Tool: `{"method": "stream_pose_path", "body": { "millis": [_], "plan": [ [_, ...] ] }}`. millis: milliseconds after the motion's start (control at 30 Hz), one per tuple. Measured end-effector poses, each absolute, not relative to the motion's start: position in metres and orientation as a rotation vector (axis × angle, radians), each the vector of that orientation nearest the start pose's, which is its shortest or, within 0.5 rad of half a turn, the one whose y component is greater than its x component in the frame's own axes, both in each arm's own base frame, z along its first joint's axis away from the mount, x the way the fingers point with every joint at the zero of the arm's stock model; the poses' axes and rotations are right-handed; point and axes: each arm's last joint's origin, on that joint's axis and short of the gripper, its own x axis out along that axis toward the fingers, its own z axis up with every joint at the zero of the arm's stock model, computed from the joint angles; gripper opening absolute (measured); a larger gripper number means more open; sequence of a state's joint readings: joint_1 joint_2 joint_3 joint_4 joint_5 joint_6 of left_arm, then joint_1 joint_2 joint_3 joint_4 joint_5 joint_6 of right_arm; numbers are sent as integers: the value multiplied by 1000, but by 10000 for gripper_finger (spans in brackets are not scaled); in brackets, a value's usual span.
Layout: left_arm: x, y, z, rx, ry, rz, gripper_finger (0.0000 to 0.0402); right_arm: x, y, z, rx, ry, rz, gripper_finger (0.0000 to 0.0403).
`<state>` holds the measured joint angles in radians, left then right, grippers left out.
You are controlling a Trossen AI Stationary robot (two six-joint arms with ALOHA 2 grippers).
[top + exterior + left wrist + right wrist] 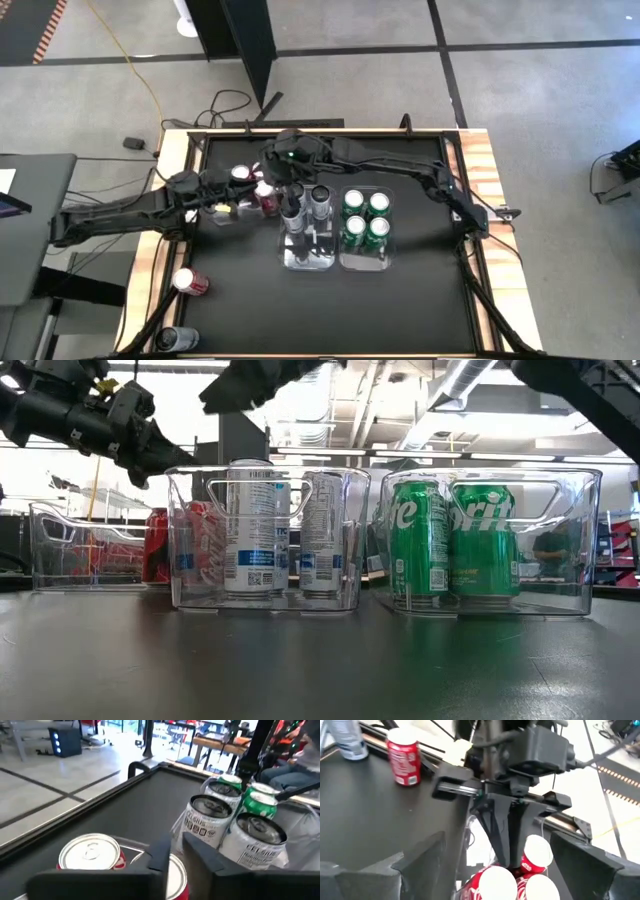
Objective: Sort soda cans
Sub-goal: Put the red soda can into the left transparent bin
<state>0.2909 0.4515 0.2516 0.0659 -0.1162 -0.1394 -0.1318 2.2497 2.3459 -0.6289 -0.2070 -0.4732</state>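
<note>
High view: black table [400,300] on grey concrete floor [540,90]; left tool [262,188] nearly clenched, right tool [290,172] released.

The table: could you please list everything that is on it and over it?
table: one, black top, wooden border
bins: three, clear, side by side mid-table
green cans: four, in the right bin
silver cans: three, in the middle bin
red cans: three, in the left bin
loose red can: one, near the table's left edge
loose silver can: one, at the left corner
left gripper: dark, over the red cans
right gripper: dark, open, facing the left gripper
</note>
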Motion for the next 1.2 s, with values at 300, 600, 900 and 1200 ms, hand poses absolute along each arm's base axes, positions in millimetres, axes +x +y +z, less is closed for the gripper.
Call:
{"method": "stream_pose_path", "body": {
  "millis": [300, 600, 900, 1200],
  "plan": [
    [119, 26, 235, -182, 77, 201, 199, 487, -52, 362, -346, 496, 288, 370],
    [104, 12, 289, -125, 101, 236, 212, 490, 1, 358, -366, 467, 440, 357],
    [97, -3, 282, -242, 375, 116, 206, 488, 27, 356, -388, 507, 440, 349],
    [93, -32, 293, -203, 625, -332, 205, 488, 44, 356, -346, 513, 421, 337]
  ]
}}
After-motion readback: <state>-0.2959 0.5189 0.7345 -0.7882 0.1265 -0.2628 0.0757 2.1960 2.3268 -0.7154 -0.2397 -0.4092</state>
